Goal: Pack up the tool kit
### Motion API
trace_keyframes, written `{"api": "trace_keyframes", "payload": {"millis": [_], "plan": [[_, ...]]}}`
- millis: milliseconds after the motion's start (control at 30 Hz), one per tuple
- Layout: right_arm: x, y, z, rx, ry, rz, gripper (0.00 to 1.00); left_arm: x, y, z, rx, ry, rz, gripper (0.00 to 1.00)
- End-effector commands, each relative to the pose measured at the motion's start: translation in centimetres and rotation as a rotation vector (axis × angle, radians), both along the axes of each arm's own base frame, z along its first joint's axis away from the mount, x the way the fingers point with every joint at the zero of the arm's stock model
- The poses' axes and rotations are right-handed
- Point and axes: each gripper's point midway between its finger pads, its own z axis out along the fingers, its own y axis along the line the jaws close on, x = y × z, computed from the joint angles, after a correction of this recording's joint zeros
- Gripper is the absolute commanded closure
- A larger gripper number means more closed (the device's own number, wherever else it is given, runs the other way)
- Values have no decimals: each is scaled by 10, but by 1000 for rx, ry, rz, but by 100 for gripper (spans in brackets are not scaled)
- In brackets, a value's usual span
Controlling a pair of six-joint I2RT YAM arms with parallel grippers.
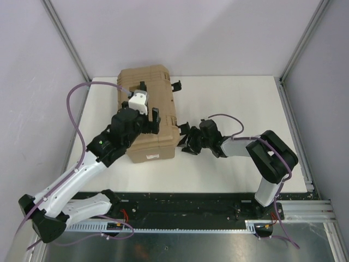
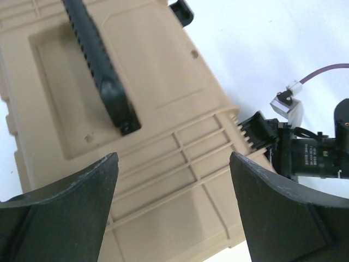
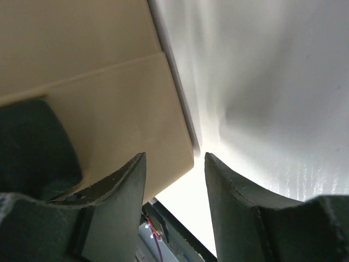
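Observation:
The tan tool kit [image 1: 158,146] lies on the white table with its lid down and its black handle [image 2: 101,65] flat in the lid's recess. My left gripper [image 1: 149,103] hovers over the lid, and in the left wrist view it [image 2: 173,158] is open with only the ribbed lid [image 2: 163,109] between the fingers. My right gripper [image 1: 186,140] sits low at the kit's right side. It [image 3: 175,158] is open, with the kit's tan corner [image 3: 98,82] by its left finger and nothing gripped. The tools are hidden.
A black latch [image 1: 176,85] sticks out open at the kit's far right corner. White table [image 1: 234,103] stretches to the right of the kit. Grey walls and metal posts [image 1: 297,49] enclose the cell. A black cable rail [image 1: 180,204] runs along the near edge.

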Motion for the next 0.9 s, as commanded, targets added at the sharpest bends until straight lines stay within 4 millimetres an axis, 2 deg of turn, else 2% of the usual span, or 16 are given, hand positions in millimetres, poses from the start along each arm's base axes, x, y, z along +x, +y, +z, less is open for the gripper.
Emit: {"api": "trace_keyframes", "payload": {"millis": [0,67,167,300,567,700,867], "plan": [[28,-17,30,86,-67,-84,48,11,-20,28,-34,-36,-62,13],[34,-28,32,132,-61,-127,48,14,-29,30,-43,-32,-82,12],[39,-36,33,175,-61,-155,48,19,-33,23,-25,-16,-74,12],[44,-28,48,276,-95,-145,48,22,-26,5,0,11,-11,11],[47,-17,104,656,-52,-203,48,14,-22,-37,27,87,35,11],[45,-11,115,808,7,-222,48,12,-19,-49,43,109,49,11],[42,-8,117,868,30,-218,50,12,-17,-55,64,117,62,12]]}}
